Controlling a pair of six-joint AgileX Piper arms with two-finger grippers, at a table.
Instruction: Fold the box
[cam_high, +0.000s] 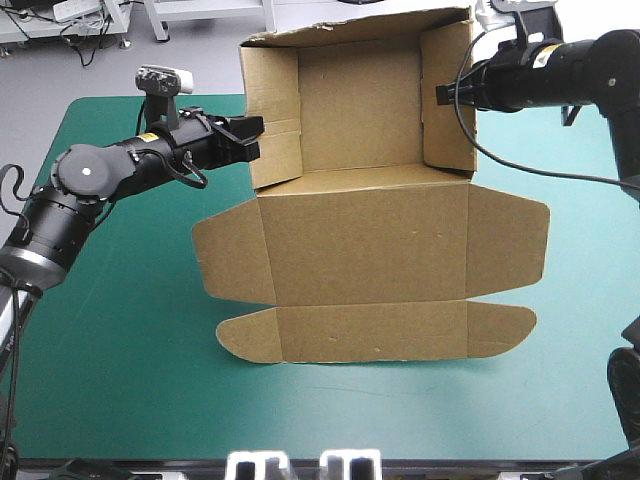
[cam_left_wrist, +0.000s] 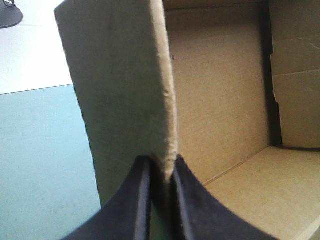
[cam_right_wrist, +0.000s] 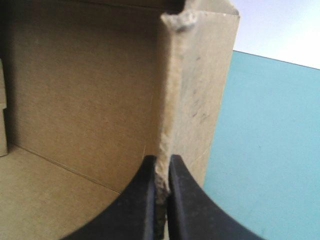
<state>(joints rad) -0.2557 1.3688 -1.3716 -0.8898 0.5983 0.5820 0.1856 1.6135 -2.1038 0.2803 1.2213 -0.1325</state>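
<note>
You are working in a robotics lab: left arm (cam_high: 110, 170) and right arm (cam_high: 560, 70) over a teal-green table (cam_high: 130, 330); grey floor (cam_high: 210, 70), white bench legs (cam_high: 158, 22) and loose cables (cam_high: 88, 42) beyond.

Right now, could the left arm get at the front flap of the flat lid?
Probably, but not at once: the left gripper is shut on the box at its left wall and must let go first. The front flap hangs from the lifted box, with nothing on it.
</note>
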